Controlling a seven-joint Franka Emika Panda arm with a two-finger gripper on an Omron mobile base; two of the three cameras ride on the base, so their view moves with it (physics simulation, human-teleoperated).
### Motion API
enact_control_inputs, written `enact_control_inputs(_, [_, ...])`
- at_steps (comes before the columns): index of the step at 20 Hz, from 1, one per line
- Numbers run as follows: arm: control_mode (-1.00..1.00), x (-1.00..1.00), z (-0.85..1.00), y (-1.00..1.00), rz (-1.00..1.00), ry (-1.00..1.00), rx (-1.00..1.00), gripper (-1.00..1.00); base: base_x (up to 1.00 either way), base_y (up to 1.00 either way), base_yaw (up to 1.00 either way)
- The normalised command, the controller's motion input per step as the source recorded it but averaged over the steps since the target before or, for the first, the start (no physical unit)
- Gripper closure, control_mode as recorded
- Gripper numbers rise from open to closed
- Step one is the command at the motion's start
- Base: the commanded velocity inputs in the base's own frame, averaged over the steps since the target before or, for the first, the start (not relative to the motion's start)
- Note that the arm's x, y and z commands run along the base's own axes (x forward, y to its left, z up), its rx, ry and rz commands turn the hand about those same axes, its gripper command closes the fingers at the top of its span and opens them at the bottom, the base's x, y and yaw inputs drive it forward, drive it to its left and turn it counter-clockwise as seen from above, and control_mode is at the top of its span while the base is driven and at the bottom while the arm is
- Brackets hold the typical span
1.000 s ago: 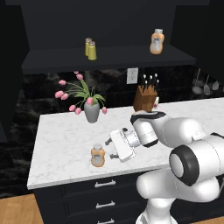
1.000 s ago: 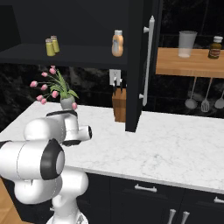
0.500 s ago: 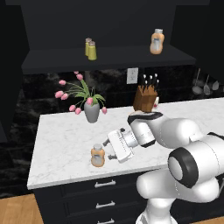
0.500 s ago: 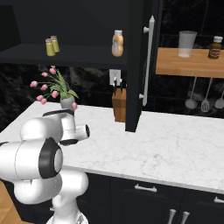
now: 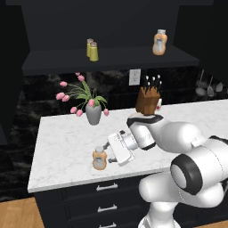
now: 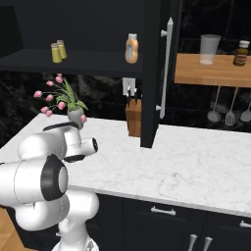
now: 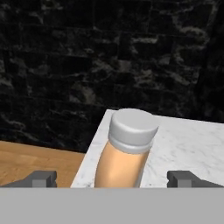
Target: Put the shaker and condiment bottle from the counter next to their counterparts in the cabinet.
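Counter (image 5: 67, 147) veined marble; condiment bottle (image 7: 124, 153) smooth plastic.

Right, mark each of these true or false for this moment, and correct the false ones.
1. Two yellow-green shakers stand side by side on the cabinet shelf. True.
2. The gripper has its jaws shut on the orange condiment bottle. False: the jaws are open, one on each side of the bottle, which stands on the counter.
3. An orange bottle on the shelf stands to the right of the shakers. True.
4. The vase of pink tulips is on the shelf. False: it stands on the counter.
5. The knife block lies flat. False: it stands upright.
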Motion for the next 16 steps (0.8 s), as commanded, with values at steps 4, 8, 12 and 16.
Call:
enact_control_inputs(4, [-1.0, -0.06, 0.0, 0.08, 0.0, 0.0, -0.04, -1.0, 0.0, 0.0, 0.0])
enact_control_inputs(8, [-1.0, 0.0, 0.0, 0.14, -0.02, 0.0, -0.04, -1.0, 0.0, 0.0, 0.0])
enact_control_inputs(12, [-1.0, 0.0, 0.0, 0.14, -0.03, 0.0, -0.05, -1.0, 0.0, 0.0, 0.0])
enact_control_inputs(16, [-1.0, 0.01, -0.04, 0.19, -0.03, 0.0, -0.04, -1.0, 0.0, 0.0, 0.0])
